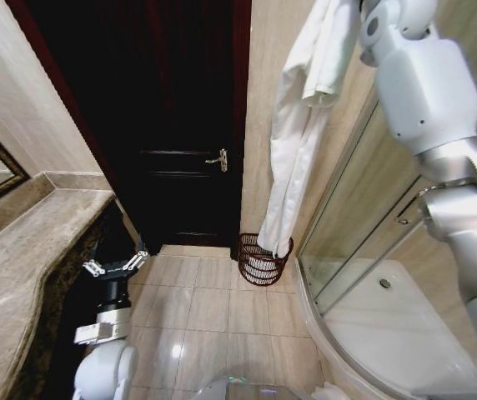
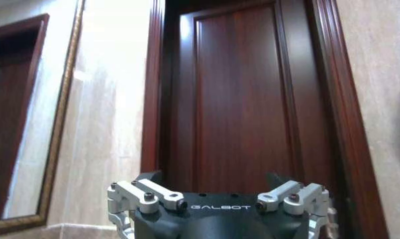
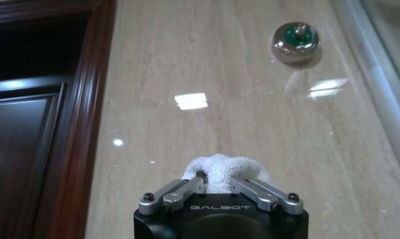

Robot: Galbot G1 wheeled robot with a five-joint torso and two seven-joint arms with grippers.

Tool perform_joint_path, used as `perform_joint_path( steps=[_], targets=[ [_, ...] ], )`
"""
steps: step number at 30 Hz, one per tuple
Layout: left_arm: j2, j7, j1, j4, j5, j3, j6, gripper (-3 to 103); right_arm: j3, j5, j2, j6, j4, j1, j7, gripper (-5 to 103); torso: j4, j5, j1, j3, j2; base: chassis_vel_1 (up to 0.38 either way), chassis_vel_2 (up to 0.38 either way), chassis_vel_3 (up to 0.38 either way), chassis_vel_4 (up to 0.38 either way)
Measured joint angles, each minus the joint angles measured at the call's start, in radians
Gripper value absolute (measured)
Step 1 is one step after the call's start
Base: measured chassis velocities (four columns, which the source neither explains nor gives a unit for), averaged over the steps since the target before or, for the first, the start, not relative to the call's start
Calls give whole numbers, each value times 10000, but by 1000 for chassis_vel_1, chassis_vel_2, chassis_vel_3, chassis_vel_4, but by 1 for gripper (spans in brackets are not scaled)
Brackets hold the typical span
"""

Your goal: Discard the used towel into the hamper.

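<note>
One towel (image 1: 301, 125) is hanging over one hamper (image 1: 263, 260), its top cut off; right hand (image 3: 217, 185) pinching white terrycloth (mostly hidden), left hand (image 1: 116, 267) spread, idling beside the bench (image 1: 22, 250)

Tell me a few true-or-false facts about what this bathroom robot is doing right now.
1. The right gripper is shut on the white towel. True.
2. The hamper stands on the marble counter. False: it sits on the floor tiles, beside the shower enclosure.
3. The left gripper holds a cloth. False: it is open and empty, low beside the counter.
4. The dark door is closed. True.
5. The towel already lies in the hamper. False: it hangs above it.
</note>
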Motion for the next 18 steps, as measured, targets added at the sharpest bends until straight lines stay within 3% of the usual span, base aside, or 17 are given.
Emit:
perform_joint_path(
  steps=[18],
  targets=[
    [-170,-35,169,234,-34,-30,-407,100,198,36,-1044,-92,1615,-1916,193,3,-4,7,2,2,0,0,0,0,0]
  ],
)
